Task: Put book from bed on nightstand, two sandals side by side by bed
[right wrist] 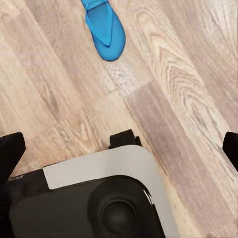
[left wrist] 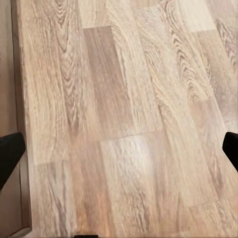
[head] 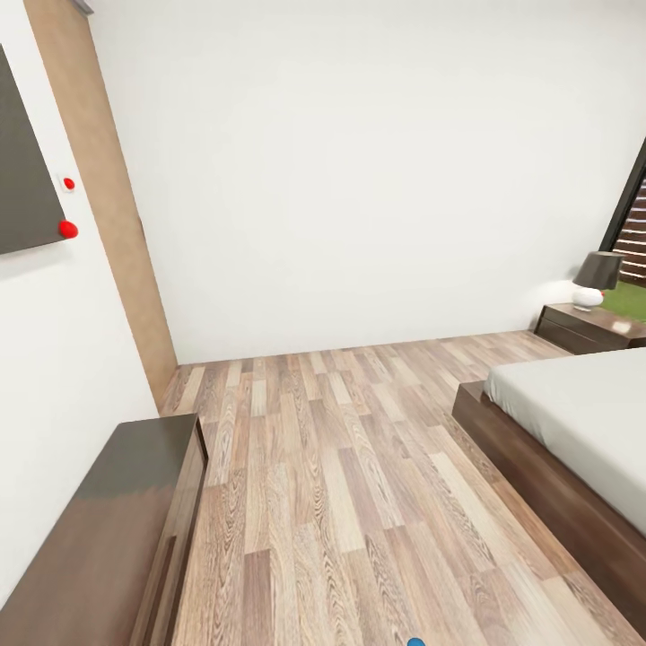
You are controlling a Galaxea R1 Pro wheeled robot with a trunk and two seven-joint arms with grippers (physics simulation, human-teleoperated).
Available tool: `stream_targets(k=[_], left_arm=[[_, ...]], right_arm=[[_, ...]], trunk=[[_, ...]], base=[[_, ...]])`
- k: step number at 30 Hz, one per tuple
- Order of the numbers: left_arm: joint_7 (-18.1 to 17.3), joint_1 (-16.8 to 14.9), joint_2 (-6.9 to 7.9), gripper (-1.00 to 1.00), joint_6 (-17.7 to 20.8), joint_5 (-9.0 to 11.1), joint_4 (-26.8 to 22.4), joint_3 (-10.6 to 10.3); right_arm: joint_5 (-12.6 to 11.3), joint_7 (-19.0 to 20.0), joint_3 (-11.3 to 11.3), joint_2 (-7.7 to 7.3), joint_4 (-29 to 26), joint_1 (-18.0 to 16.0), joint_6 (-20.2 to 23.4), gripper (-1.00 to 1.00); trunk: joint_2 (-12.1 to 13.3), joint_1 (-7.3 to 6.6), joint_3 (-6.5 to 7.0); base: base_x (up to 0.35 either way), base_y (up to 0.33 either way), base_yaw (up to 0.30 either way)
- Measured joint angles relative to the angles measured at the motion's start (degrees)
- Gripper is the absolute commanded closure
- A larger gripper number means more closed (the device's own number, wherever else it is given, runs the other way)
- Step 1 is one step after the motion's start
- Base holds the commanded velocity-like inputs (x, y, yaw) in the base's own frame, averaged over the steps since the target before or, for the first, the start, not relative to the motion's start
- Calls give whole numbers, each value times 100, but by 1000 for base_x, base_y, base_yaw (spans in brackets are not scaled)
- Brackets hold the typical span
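Both claws hang wide and empty over the plank floor [head: 341,484]. One blue sandal [right wrist: 105,30] lies just ahead of the robot's base [right wrist: 99,198]; the bed [head: 574,422] stands right. Approach slowly, lowering the right claw [right wrist: 119,148] squarely over it.

The floor [head: 341,467] runs from the robot to the back wall [head: 359,179]. At the left, a long low dresser [head: 108,529] stands against the left wall [head: 54,359], and a panel [head: 22,170] hangs on that wall above it. Beyond the dresser, a tall strip [head: 108,188] stands in the corner where the left wall meets the back wall. At the right, the bed [head: 574,440] lies along the floor, its mattress on the frame. Behind the bed, near the back wall, stands the nightstand [head: 588,327] with a lamp [head: 594,278] on top. A window [head: 632,224] lies behind the nightstand at the right edge. In the right wrist view, a sandal [right wrist: 105,29] lies flat on the floor, a little apart from the robot's base [right wrist: 99,198].
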Motion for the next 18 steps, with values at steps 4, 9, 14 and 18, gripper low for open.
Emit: stream_targets(k=[4, 9, 14, 18], left_arm=[[5, 0, -19, -100, 35, 1, -129, -10], [-3, -4, -128, -100, 195, 3, -290, -20], [-20, -25, -171, -100, 969, 12, -1080, -22], [-31, -48, -182, -100, 1110, 122, -3307, -26]], right_arm=[[-11, 131, -7, -58, -129, -2, 126, -100], [-14, 295, -8, -87, -286, -3, 271, -100], [-17, 1887, -8, -82, -1061, -12, 1942, -100], [-9, 2021, -20, -82, -3551, -89, 2167, -100]], trunk=[[0, 0, 0], [0, 0, 0], [0, 0, -1], [0, 0, 0]], base=[[0, 0, 0], [0, 0, 0], [0, 0, 0], [0, 0, 0]])
